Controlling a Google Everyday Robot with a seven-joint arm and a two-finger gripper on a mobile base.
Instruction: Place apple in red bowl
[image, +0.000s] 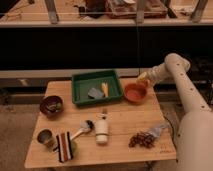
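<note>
The red bowl (135, 93) sits on the wooden table (125, 117) near its far right corner, just right of a green tray. My gripper (145, 79) is at the end of the white arm, just above the bowl's far right rim. It is opening to let go of the apple (143, 76), a small orange-peach fruit that shows at the fingertips. The apple is being let go above and slightly behind the bowl. The bowl's inside looks empty.
The green tray (80, 92) holds a grey item and a yellow one. A dark maroon bowl (51, 106) is at the left. A white bottle (102, 130), a brush (82, 129), grapes (142, 139), a can (45, 137) and a striped cloth (63, 145) lie along the front.
</note>
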